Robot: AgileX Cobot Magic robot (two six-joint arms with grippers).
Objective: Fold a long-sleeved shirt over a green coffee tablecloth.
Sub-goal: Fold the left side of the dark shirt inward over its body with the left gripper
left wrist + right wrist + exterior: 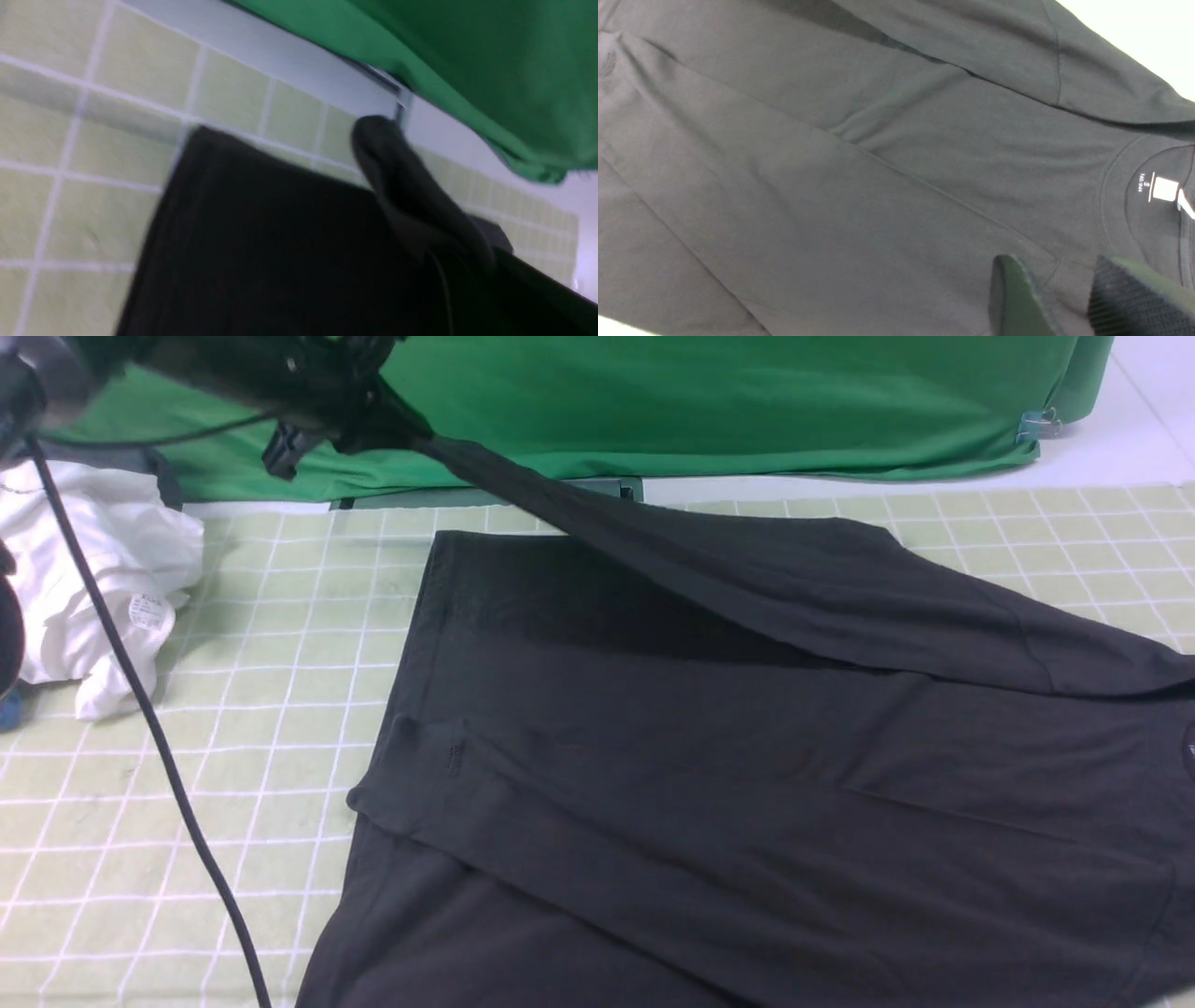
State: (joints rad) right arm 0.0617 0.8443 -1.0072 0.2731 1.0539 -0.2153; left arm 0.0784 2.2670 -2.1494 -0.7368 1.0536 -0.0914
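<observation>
The black long-sleeved shirt (709, 784) lies spread on the pale yellow-green gridded tablecloth (233, 709). One sleeve (560, 831) is folded across the body. The other sleeve (747, 569) rises taut from the right shoulder to my left gripper (369, 425), which is shut on its cuff above the table's far left. In the left wrist view the cuff end (397, 172) sticks out over the shirt (280, 242), and dark fabric hides the jaws. My right gripper (1055, 268) hangs open high above the shirt (831, 186) near the collar label (1164, 189), holding nothing.
A crumpled white garment (93, 579) with a label tag lies at the left edge. Plain deep-green fabric (728, 401) drapes along the back. A black cable (159, 747) hangs across the left side of the cloth.
</observation>
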